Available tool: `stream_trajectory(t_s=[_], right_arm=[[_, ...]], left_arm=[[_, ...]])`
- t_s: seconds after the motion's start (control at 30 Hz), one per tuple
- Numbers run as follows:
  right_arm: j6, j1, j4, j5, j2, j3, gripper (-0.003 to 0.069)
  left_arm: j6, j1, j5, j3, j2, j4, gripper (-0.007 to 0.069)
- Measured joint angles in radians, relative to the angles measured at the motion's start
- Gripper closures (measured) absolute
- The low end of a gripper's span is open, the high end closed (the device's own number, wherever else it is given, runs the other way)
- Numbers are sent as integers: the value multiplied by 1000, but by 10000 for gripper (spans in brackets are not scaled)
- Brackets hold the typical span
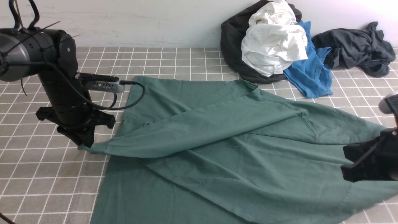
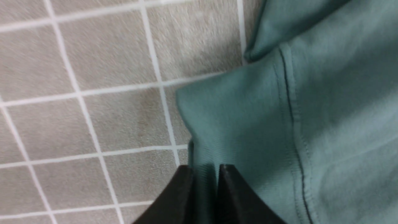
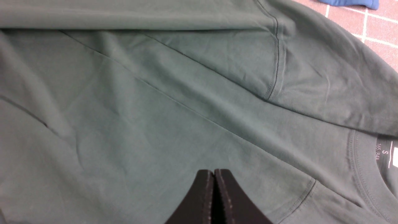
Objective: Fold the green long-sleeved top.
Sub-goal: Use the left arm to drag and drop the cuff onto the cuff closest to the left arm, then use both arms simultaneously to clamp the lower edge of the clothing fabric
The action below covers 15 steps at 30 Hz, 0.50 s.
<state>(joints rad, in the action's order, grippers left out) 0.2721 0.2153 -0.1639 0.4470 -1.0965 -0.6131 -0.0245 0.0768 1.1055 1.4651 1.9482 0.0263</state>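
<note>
left gripper [image 2: 205, 169]: jaws nearly closed, pinching the sleeve cuff [image 2: 236, 118] | right gripper [image 3: 214, 172]: jaws closed, nothing between them, above the chest | green long-sleeved top [image 1: 217, 149]: spread on the checked cloth [image 1: 46, 174], one sleeve drawn across the body | step, judged: sleeve fold-in | next: let go of the cuff just past the body's left edge.

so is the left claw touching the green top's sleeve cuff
Touching. The left wrist view shows the cuff of the green top sitting between the left claw's two black fingers, fabric against both.
</note>
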Motion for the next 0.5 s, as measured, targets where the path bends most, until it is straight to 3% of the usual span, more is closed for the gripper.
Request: stream_trajectory(t_s=[0.27, 0.4, 0.5], right_arm=[[0, 0, -34, 65, -8, -14, 669], [-1, 0, -34, 176, -76, -95, 653], [-2, -9, -25, 216, -216, -211, 594]], left_arm=[[0, 8, 34, 0, -72, -5, 335], [-2, 51, 58, 0, -173, -6, 315], [-11, 118, 67, -5, -272, -6, 314]])
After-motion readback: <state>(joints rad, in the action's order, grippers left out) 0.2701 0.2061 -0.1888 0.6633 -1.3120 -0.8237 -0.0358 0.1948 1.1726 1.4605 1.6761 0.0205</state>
